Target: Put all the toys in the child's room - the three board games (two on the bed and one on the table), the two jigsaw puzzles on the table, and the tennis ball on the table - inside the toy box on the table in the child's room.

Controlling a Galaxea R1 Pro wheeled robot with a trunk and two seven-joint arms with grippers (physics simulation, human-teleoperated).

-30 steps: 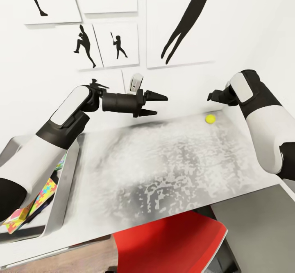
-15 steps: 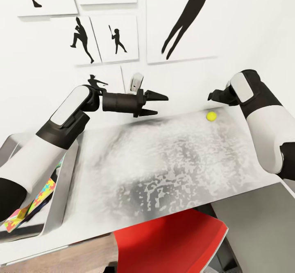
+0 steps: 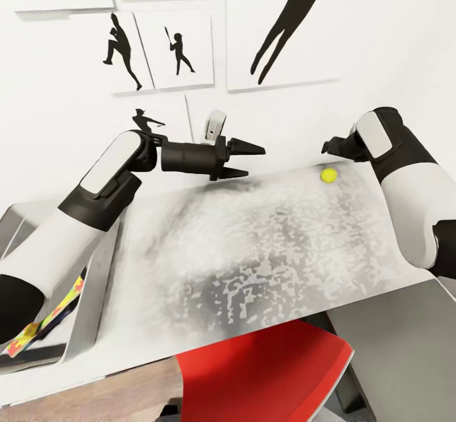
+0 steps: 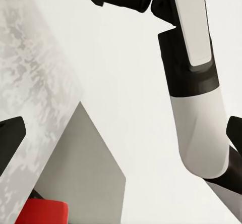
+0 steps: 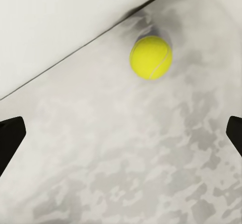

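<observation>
On the mottled grey tabletop (image 3: 253,245), seen from the head view, the tennis ball (image 3: 328,174) sits at the far edge near the white wall, just beside and below the right end effector (image 3: 330,148). The right end effector's fingertips are hidden behind its wrist here, so its opening cannot be told from this view. Over the last second the whole picture has slid, the wall silhouettes (image 3: 152,55) riding higher, so the camera has moved rather than the ball; the right arm holds the same pose, which suggests the approach to the ball has not yet begun. The left end effector (image 3: 250,161) hovers above the tabletop's far edge, well to the left of the ball, its fingers set wide apart and holding nothing. Far left of the ball, the grey toy box (image 3: 88,295) shows a jigsaw puzzle (image 3: 38,324) lying inside, partly hidden by the left arm. A red chair (image 3: 259,374) stands tucked under the near edge. In the left wrist view, the tabletop (image 4: 30,108) runs toward the right arm, with the chair (image 4: 43,213) below. In the right wrist view, the ball (image 5: 150,57) lies ahead between two dark fingertips (image 5: 10,135) spread wide and empty; nothing stands between them and the ball, though the wall close behind it leaves little room.
</observation>
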